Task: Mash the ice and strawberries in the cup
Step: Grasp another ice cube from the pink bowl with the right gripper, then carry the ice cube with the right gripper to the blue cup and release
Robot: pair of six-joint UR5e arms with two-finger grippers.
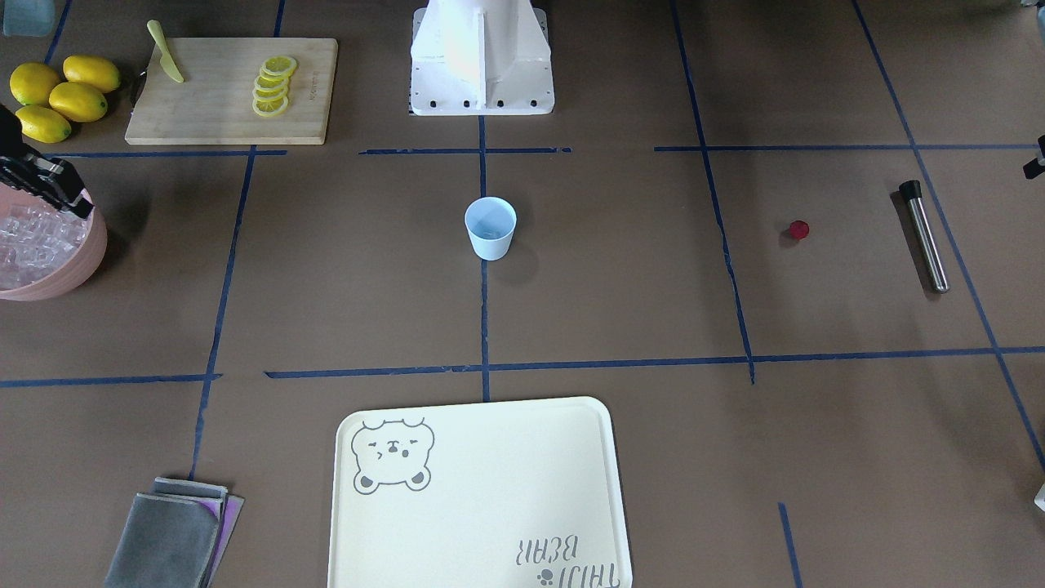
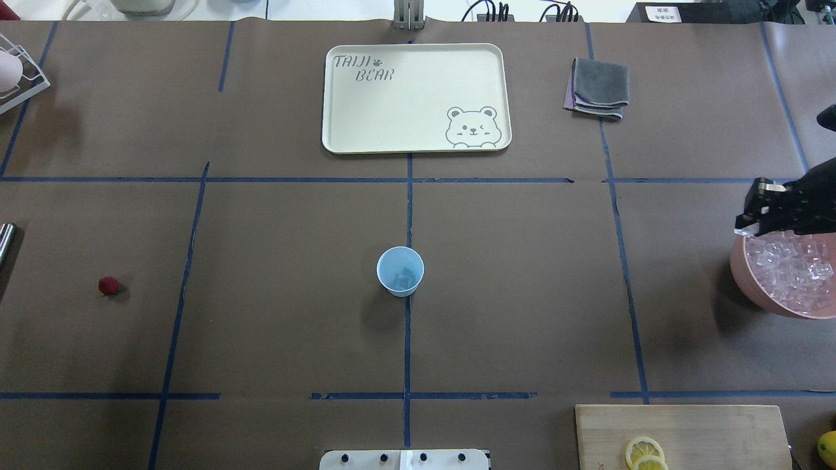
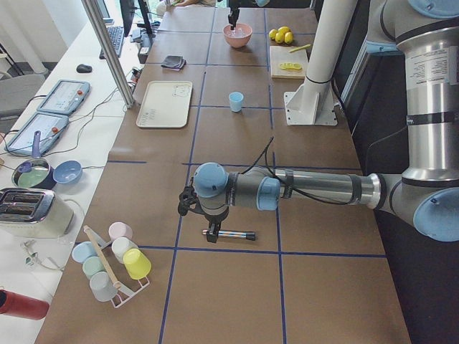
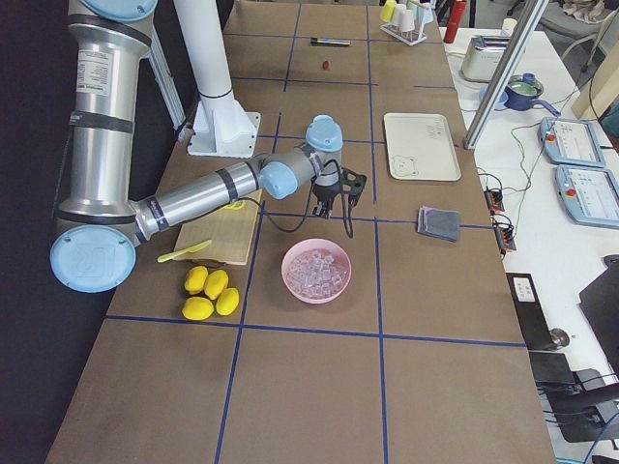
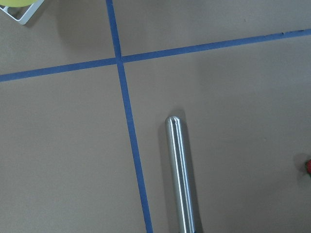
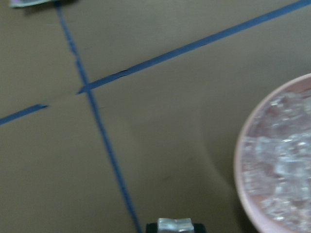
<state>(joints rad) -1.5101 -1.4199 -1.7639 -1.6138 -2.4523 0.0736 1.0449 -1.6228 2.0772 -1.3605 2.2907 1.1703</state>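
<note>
Pink bowl point(image 2: 743, 277) of ice is sitting at the table's right end. Right gripper point(image 2: 751, 219) is hovering just beside its rim, pinching one ice cube point(image 6: 176, 226). Blue cup point(image 2: 400, 271) is standing upright mid-table, well apart from the bowl, seemingly with some ice inside. Likely step is carrying the cube over: keep the pinch firm, centre over the mouth, release low. Left gripper point(image 3: 207, 226) is hanging over the metal muddler point(image 5: 180, 174); it's open and empty. Strawberry point(image 2: 108, 285) is lying near the muddler, outside the cup.
</note>
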